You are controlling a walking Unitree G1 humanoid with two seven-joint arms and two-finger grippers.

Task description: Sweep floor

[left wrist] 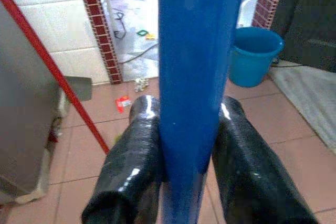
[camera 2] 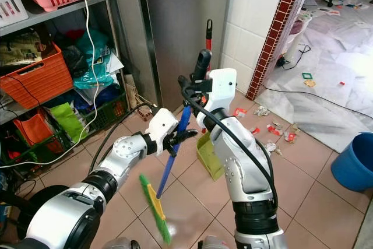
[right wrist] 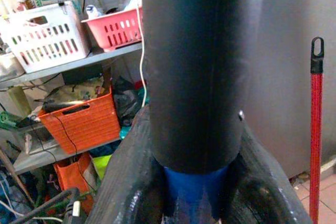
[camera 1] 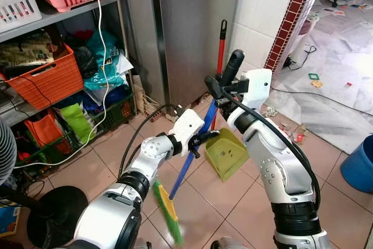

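A broom with a blue handle [camera 1: 189, 164] and a black top grip [camera 1: 232, 65] slants down to its green and yellow head [camera 1: 168, 211], which sits just above the tiled floor in front of me. My left gripper [camera 1: 199, 140] is shut on the blue handle midway; in the left wrist view the handle [left wrist: 194, 77] is pinched between both fingers [left wrist: 131, 166]. My right gripper [camera 1: 218, 88] is shut on the handle just below the black grip [right wrist: 199, 66]. A yellow-green dustpan [camera 1: 227, 153] with a red pole [camera 1: 221, 45] stands behind the broom against a steel cabinet [camera 1: 186, 21].
Scraps of red and white litter [camera 2: 268, 129] lie on the tiles by the brick-trimmed wall corner [camera 1: 288, 21]. A blue bucket [camera 1: 358, 164] stands at the right. Cluttered shelves with an orange crate [camera 1: 46, 77] line the left, with a black fan base [camera 1: 55, 214] below.
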